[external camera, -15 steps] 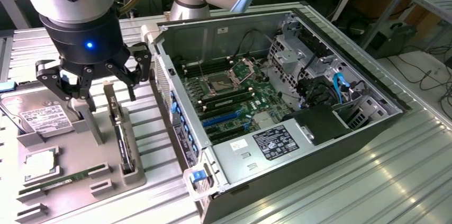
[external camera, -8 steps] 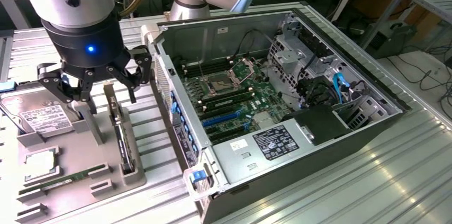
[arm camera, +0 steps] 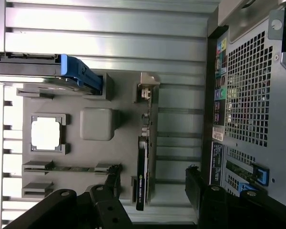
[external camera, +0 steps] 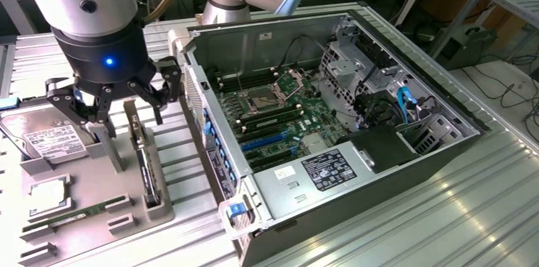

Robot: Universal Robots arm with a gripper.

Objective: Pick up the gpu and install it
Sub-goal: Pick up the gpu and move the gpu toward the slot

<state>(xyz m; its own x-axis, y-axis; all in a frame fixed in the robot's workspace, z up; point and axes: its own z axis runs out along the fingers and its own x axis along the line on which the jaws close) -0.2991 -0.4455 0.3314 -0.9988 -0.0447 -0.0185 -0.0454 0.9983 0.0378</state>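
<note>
Your jaws hang wide and empty over one gpu [external camera: 145, 166], edge-on in one tray [external camera: 101, 242] with one hard drive [external camera: 47, 137], one RAM stick [external camera: 80, 211].

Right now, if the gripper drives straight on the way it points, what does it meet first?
Probably the gpu, on edge in the gray tray: the open gripper hangs above it, jaws either side. Gap unclear.
</note>
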